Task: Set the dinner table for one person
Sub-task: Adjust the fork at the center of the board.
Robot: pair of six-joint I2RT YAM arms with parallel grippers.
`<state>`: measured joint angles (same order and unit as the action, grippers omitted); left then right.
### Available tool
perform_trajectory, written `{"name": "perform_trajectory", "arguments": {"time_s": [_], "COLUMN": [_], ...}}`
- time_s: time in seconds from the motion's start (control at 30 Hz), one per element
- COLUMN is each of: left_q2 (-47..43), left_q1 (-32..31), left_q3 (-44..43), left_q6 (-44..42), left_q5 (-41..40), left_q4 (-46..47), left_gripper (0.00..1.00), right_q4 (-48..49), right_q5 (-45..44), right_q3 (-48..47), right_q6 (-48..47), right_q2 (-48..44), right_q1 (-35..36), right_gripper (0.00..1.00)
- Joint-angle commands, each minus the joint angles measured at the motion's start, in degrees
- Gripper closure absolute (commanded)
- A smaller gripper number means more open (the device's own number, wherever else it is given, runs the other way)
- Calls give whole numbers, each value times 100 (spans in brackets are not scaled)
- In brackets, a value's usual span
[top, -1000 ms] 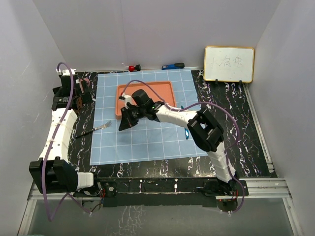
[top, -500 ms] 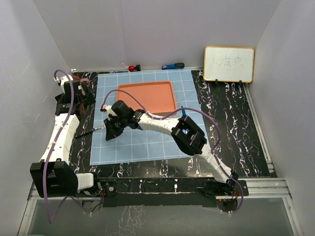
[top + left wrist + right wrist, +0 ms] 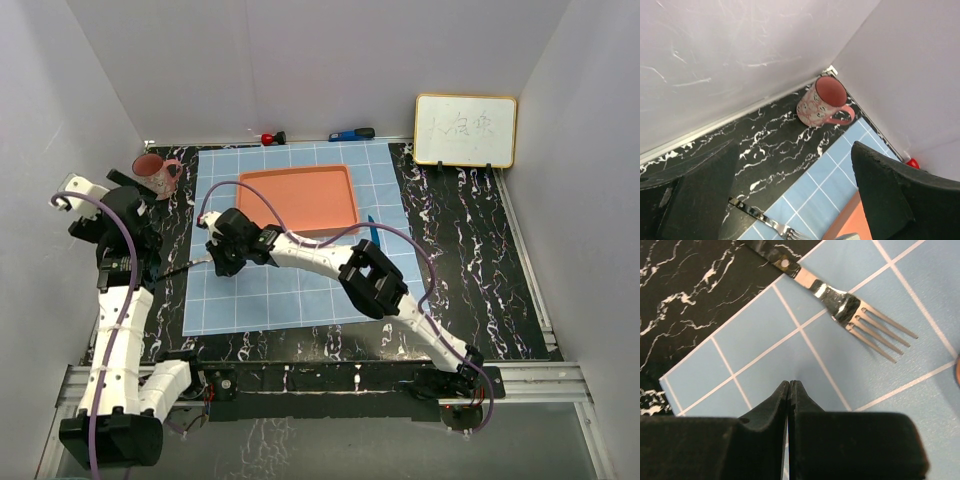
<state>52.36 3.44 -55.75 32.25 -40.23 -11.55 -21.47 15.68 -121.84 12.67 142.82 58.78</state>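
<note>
faint marker scribbles on whiteboard (image 3: 466, 130), illegible, no readable text

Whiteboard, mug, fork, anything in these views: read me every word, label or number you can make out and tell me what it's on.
Whiteboard: faint handwritten marks, too faint and small to read.
Mug: pink and white pattern only, no legible text.
Fork: no readable marking.
Nothing else in view carries readable text.
</note>
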Motion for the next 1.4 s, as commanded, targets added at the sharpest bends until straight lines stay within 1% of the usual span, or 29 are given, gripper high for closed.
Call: {"name": "perform_trajectory", "arguments": {"time_s": [0.0, 0.13, 0.27, 0.47, 0.67, 0.87, 1.1, 1.37], "left_q2": [14, 295, 394, 208, 252, 264, 446, 407], "left_q1": [40, 38, 42, 35, 41, 42, 38, 36], "left_q3": [36, -213, -192, 232, 367, 616, 660, 771], "left_q6": [-292, -367, -133, 26, 103, 159, 143, 105], "left_q5": [-491, -367, -15, 414, 871, 1400, 1606, 1637], "left_q4": [487, 187, 79, 342, 449, 825, 922, 945], "left_gripper": [8, 7, 7, 7, 7, 7, 8, 8], "right_q4": [20, 16, 24, 47, 173, 278, 549, 951], "right_q5": [-298, -344, -411, -773, -1062, -1213, -1302, -1055], "right_q3": [-531, -671, -721, -696, -705, -775, -753, -862], "right_q6": [-160, -167, -172, -253, -155, -50, 149, 426], "right_q2": [205, 333, 401, 462, 583, 720, 902, 1140], "right_q1": [23, 25, 20, 12, -87, -230, -389, -509], "right_gripper": [100, 100, 100, 100, 100, 100, 100, 100]}}
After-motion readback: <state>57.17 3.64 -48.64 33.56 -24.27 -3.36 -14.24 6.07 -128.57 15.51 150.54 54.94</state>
